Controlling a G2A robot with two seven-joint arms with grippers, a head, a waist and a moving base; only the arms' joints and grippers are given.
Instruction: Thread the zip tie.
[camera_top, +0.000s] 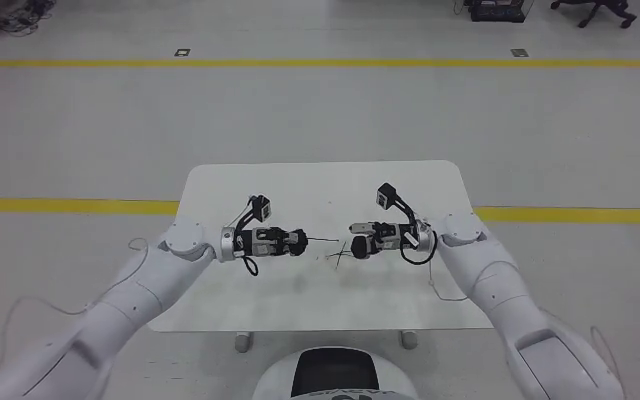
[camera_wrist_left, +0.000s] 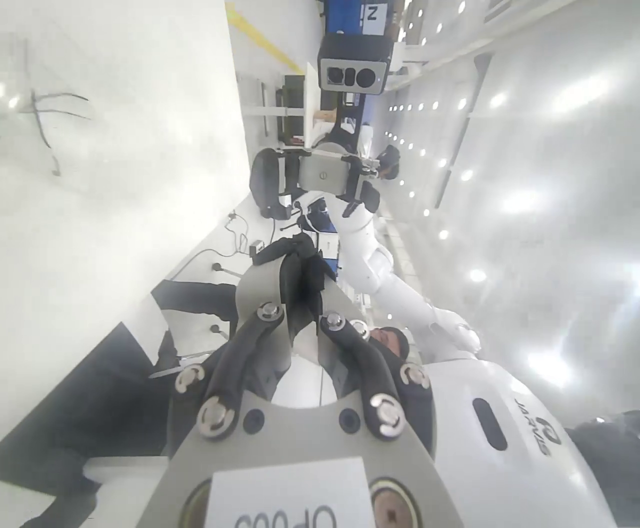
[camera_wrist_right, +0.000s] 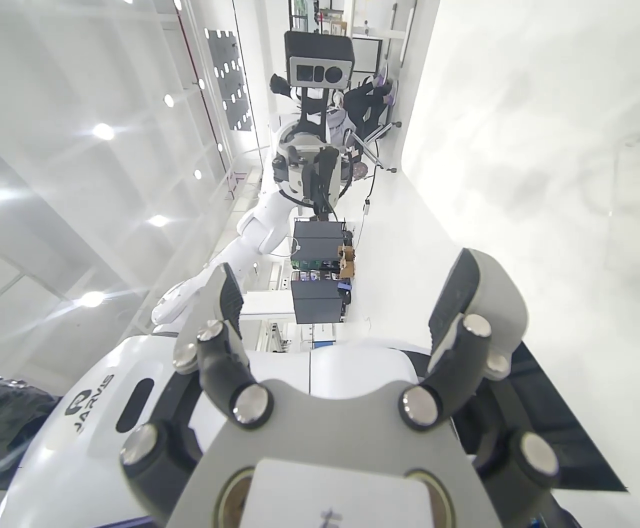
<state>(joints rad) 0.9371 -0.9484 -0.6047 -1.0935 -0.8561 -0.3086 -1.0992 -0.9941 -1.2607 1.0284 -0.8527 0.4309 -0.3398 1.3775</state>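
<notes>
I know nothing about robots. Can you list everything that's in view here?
held zip tie: one, thin and dark, sticking out of the left gripper toward the right gripper
loose zip ties: a few, exact count unclear, thin and dark, lying crossed on the table between the two grippers
table: one, white, in front of the robot
floor lines: two, yellow, one beyond the table and one running behind it
left gripper: one, grey with black fingers, shut on the held zip tie, above the table's middle
right gripper: one, grey with black fingers, open, facing the left gripper
</notes>
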